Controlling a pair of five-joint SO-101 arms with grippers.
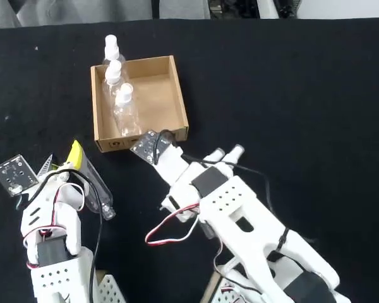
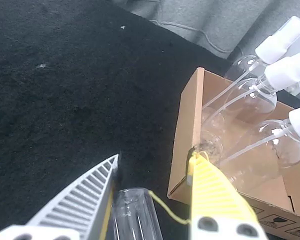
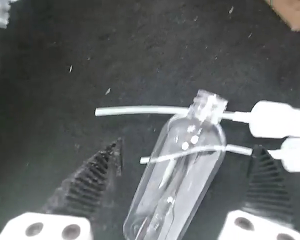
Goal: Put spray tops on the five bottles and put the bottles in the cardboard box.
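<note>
The black desk (image 1: 290,95) carried everything. The right arm (image 1: 252,227) stretched from the near edge toward the middle, and the left arm (image 1: 50,233) stood by the near left corner.

The cardboard box (image 1: 156,95) sat left of centre toward the far edge, its top open. Three capped bottles (image 1: 126,113) leaned in a row along its left wall, their white spray tops pointing toward the far edge.

The left gripper (image 2: 154,159) hung just off the box's near left corner. Its grey finger and yellow finger stood apart with a clear bottle (image 2: 135,215) between them. The bottle lay against the grey finger, and a dark gap showed between it and the yellow one, so the jaws were not closed on it. In the high view that bottle slanted back toward the near edge.

The right gripper (image 3: 187,146) was spread wide near the middle of the desk, in front of the box. Its two black fingers flanked an open-necked bottle (image 3: 180,170) without touching it. This bottle lay flat on the desk, with no top fitted.

Two loose spray tops (image 3: 280,120) lay on the desk just beside that bottle's neck. The thin tube of one ran past the neck, and the tube of the other crossed the bottle's shoulder.
</note>
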